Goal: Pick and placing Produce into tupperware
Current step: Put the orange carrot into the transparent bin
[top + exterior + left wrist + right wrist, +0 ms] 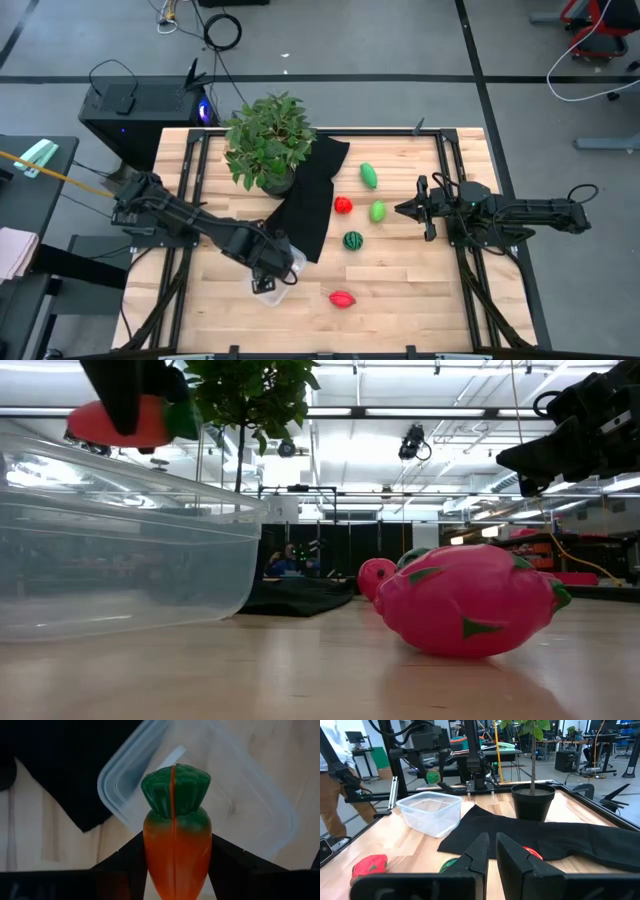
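Observation:
My left gripper [268, 275] is shut on the orange carrot [175, 840] and hangs over the clear tupperware [283, 268]. In the low view the carrot [125, 420] is above the tupperware's rim [140, 490]. On the table lie the long green toy [369, 175], a red toy [343, 205], the light green toy [378, 211], the dark green striped toy [353, 240] and a second red toy [342, 298]. My right gripper [412, 208] is shut and empty, right of the light green toy. My left gripper pinches the carrot's orange body [150, 855] between its two fingers [125, 862], one on each side. The fingers come from above, pointing down. The carrot is lifted clear above the tupperware and lies about level, its green top [175, 790] sticking out past the fingers.
A potted leafy plant [268, 140] stands at the far side, with a black cloth [312, 195] running from it toward the tupperware. A person stands beyond the table in the right wrist view [335, 780]. Bare wood lies near the front edge [420, 300].

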Tool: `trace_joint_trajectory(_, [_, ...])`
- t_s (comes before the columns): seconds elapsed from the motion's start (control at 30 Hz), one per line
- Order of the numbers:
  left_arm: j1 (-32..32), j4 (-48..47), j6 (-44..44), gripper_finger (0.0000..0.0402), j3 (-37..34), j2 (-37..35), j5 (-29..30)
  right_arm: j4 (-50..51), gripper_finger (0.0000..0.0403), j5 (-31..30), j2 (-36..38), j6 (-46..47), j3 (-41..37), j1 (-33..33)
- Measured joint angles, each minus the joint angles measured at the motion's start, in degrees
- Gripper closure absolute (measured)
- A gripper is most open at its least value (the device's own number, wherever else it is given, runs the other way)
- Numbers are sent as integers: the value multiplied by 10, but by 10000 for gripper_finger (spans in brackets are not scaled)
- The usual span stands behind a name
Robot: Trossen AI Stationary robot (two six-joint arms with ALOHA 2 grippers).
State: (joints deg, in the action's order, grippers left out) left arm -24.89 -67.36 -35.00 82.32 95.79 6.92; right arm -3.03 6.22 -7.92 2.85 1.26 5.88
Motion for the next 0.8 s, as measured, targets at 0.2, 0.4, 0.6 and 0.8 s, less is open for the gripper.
trace_joint_trajectory(0.2, [13, 45, 32, 228, -12, 0, 0, 0, 361, 0, 0, 0, 0, 0])
trace_joint_trajectory(0.4, [16, 76, 80, 228, -19, 12, 0, 0, 361, 0, 0, 0, 0, 0])
trace_joint_trajectory(0.6, [16, 78, 120, 226, -36, 26, 0, 1, 361, 0, -2, 0, 0, 0])
trace_joint_trajectory(0.8, [17, 116, 135, 226, -56, 36, 1, 4, 361, 0, -5, 2, 0, 0])
